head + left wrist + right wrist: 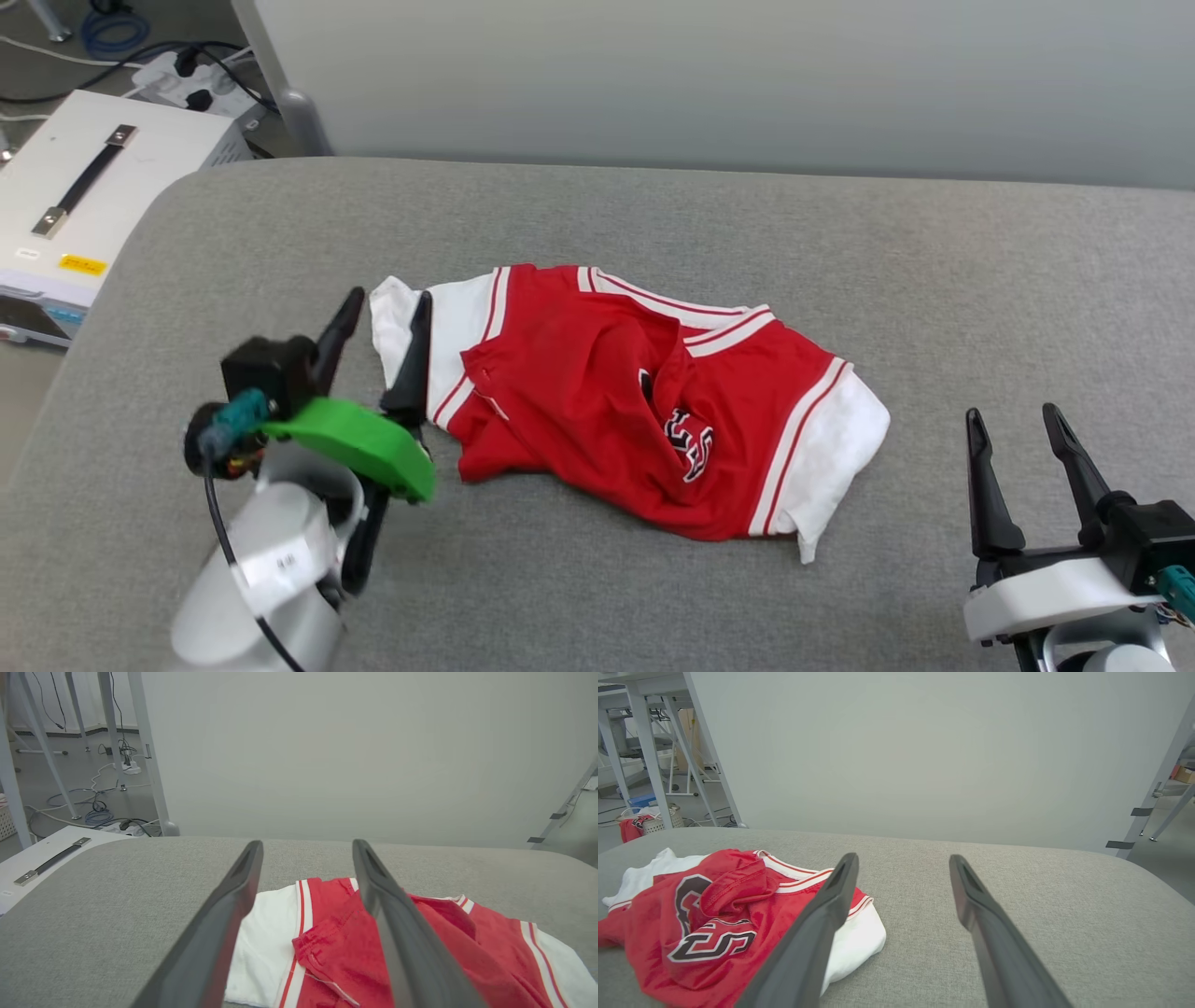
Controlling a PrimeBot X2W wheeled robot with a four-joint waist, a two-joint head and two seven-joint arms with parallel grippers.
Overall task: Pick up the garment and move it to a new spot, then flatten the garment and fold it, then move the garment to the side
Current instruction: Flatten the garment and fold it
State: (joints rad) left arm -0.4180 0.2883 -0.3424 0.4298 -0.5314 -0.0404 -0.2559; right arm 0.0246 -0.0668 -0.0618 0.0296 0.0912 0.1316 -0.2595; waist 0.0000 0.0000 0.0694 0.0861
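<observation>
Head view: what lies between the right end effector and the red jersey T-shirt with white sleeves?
Bare grey fabric surface separates the right end effector from the red white-sleeved jersey T-shirt, as the head view shows.

table: grey woven fabric top [709,215], rounded corners and edges
backdrop: plain pale grey-green panel [747,75] just behind the table's far edge
floor: grey [79,779], seen past the table's left side
left side: white box [103,187] with black strap handle and yellow sticker, beside the table corner
cables: white power strip [187,79] with black plugs, blue cable coil [112,28], loose leads on floor
frames: pale metal legs [149,765] at left; slanted leg with black tape [1153,807] at right
far corner: white basket [661,821] holding red cloth
light: even, diffuse
</observation>
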